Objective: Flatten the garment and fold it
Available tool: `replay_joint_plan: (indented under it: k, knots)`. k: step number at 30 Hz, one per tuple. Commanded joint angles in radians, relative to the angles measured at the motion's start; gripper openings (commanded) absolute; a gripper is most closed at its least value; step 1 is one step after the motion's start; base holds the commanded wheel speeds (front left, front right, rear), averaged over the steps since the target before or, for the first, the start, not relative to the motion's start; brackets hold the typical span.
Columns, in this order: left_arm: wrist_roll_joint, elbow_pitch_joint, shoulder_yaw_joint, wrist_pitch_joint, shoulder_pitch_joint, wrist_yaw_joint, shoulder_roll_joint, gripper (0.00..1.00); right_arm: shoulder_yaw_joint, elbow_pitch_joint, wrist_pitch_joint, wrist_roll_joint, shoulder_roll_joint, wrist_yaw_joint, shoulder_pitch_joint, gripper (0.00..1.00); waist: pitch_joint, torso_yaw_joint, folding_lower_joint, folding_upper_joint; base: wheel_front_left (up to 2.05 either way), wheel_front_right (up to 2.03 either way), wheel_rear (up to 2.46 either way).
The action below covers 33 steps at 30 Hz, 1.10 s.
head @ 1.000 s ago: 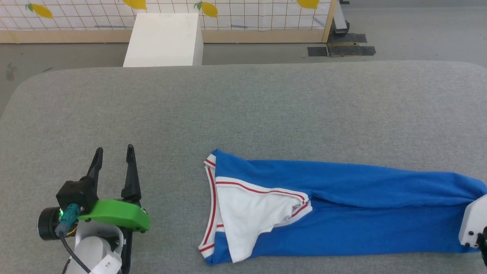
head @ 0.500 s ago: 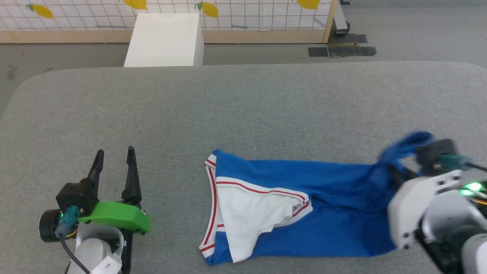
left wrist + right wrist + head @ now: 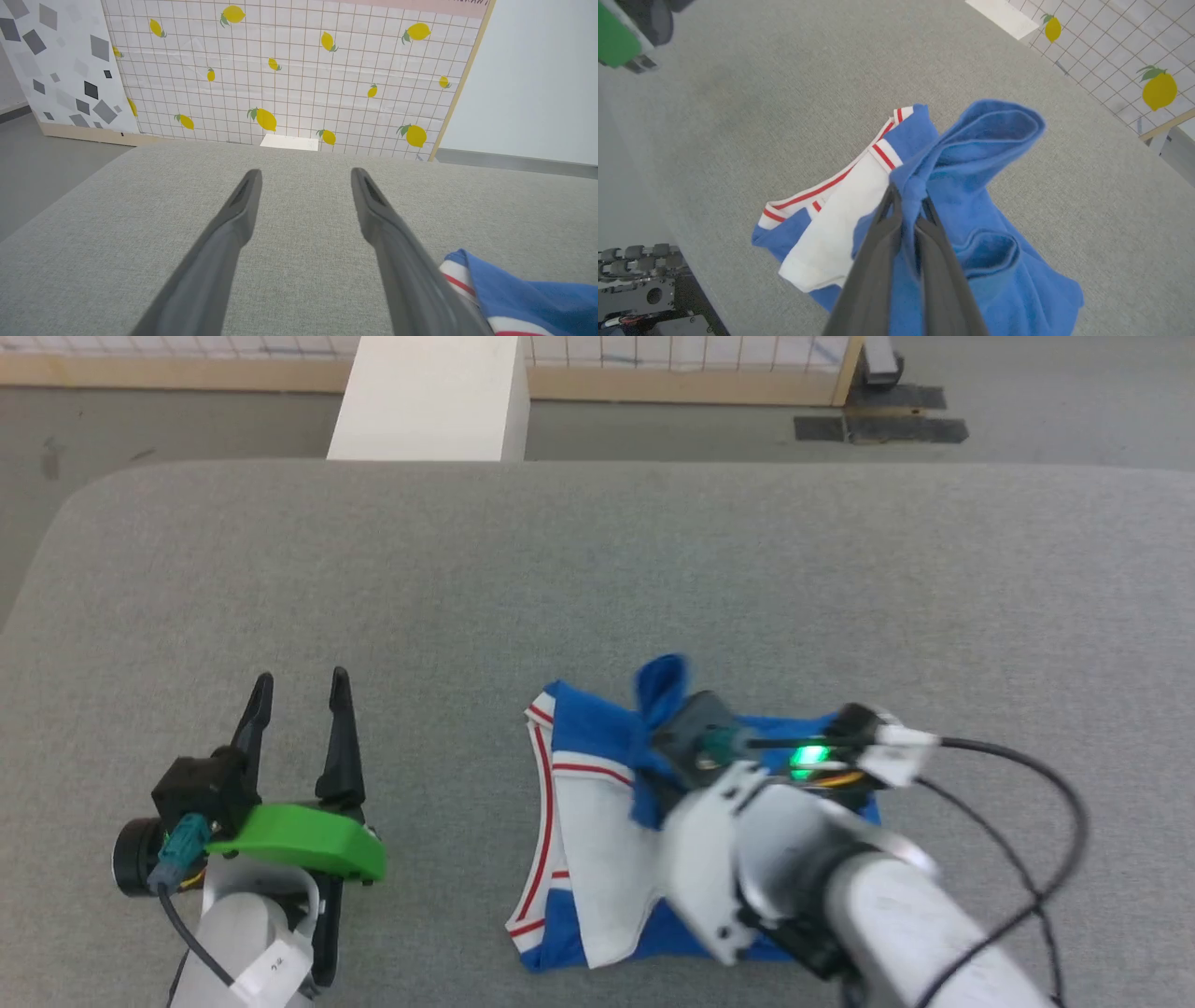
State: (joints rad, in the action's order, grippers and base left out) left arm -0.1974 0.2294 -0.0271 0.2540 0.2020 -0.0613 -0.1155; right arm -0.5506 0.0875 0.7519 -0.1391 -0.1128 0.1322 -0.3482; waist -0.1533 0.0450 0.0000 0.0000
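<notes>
Garment (image 3: 590, 821) lies bunched on the grey desk (image 3: 653, 569) near its front edge, with one blue fold raised. The right gripper (image 3: 908, 196) has its jaws pinching that fold. The left gripper (image 3: 299, 689) rests well apart, jaws spread.

the garment (image 3: 579, 821) lies on the worktop (image 3: 597, 569), near its front edge. the left end effector (image 3: 302, 676) sits well apart to the garment's left. the right end effector (image 3: 908, 198) is above the garment, pinching a raised fold. a box (image 3: 429, 401) stands behind the worktop's far edge.
</notes>
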Motion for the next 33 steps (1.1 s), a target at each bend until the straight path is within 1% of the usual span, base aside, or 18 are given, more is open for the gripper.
replay_joint_plan:
  k: [1,5,9,10,11,12,13,16,18,22,25,27,30,33]
  knots:
    - [0.015,0.001,-0.001,0.008,0.027,-0.006,0.008,1.0,-0.019,-0.05,-0.025,-0.01,0.015,-0.002,-0.034,0.0,-0.026,0.021,0.0,0.0,0.0,0.0,0.0]
    - [0.02,0.004,0.003,0.008,0.05,-0.01,0.017,1.0,-0.062,-0.226,-0.092,-0.03,0.051,-0.002,-0.102,0.0,-0.05,0.039,0.0,0.0,0.0,0.0,0.0]
    - [0.024,0.009,0.005,0.008,0.062,-0.013,0.025,1.0,-0.087,-0.377,-0.132,-0.074,0.061,-0.002,-0.15,0.0,-0.062,0.05,0.0,0.0,0.0,0.0,0.0]
    - [0.025,0.011,0.005,0.008,0.063,-0.014,0.027,1.0,-0.094,-0.4,-0.138,-0.097,0.062,-0.002,-0.156,0.08,-0.063,0.052,0.0,0.0,0.0,0.0,0.0]
    - [0.026,0.013,0.005,0.008,0.064,-0.015,0.028,1.0,-0.107,-0.422,-0.142,-0.124,0.062,-0.002,-0.163,0.36,-0.063,0.053,0.0,0.0,0.0,0.0,0.0]
    - [0.027,0.015,0.005,0.008,0.064,-0.016,0.03,1.0,-0.115,-0.434,-0.148,-0.144,0.062,-0.002,-0.168,0.96,-0.061,0.054,0.0,0.0,0.0,0.0,0.0]
    - [0.028,0.017,0.004,0.008,0.062,-0.017,0.031,1.0,-0.12,-0.442,-0.161,-0.172,0.062,-0.002,-0.172,1.0,-0.058,0.053,0.0,0.0,0.0,0.0,0.0]
    - [0.031,0.021,-0.002,0.008,0.053,-0.018,0.033,1.0,-0.119,-0.435,-0.212,-0.232,0.062,-0.002,-0.179,1.0,-0.045,0.045,0.0,0.0,0.0,0.0,0.0]
    - [0.032,0.024,-0.009,0.008,0.047,-0.018,0.034,1.0,-0.098,-0.403,-0.274,-0.27,0.062,-0.002,-0.177,1.0,-0.033,0.037,0.0,0.0,0.0,0.0,0.0]
    - [0.036,0.026,-0.022,0.008,0.028,-0.021,0.031,1.0,-0.014,-0.282,-0.455,-0.322,0.062,-0.002,-0.143,1.0,0.002,0.014,0.0,0.0,0.0,0.0,0.0]
    - [0.038,0.023,-0.033,0.008,0.011,-0.022,0.029,1.0,0.101,-0.186,-0.587,-0.316,0.062,-0.002,-0.08,1.0,0.028,-0.007,0.0,0.0,0.0,0.0,0.0]
    - [0.041,0.022,-0.036,0.008,0.0,-0.023,0.028,1.0,0.185,-0.133,-0.648,-0.294,0.062,-0.002,-0.026,1.0,0.041,-0.018,0.0,0.0,0.0,0.0,0.0]
    - [0.043,0.022,-0.038,0.008,-0.009,-0.027,0.026,1.0,0.315,-0.071,-0.703,-0.269,0.063,-0.002,0.061,1.0,0.057,-0.032,0.0,0.0,0.0,0.0,0.0]
    - [0.045,0.02,-0.039,0.008,-0.013,-0.03,0.025,1.0,0.442,-0.031,-0.742,-0.272,0.063,-0.002,0.147,1.0,0.065,-0.043,0.0,0.0,0.0,0.0,0.0]
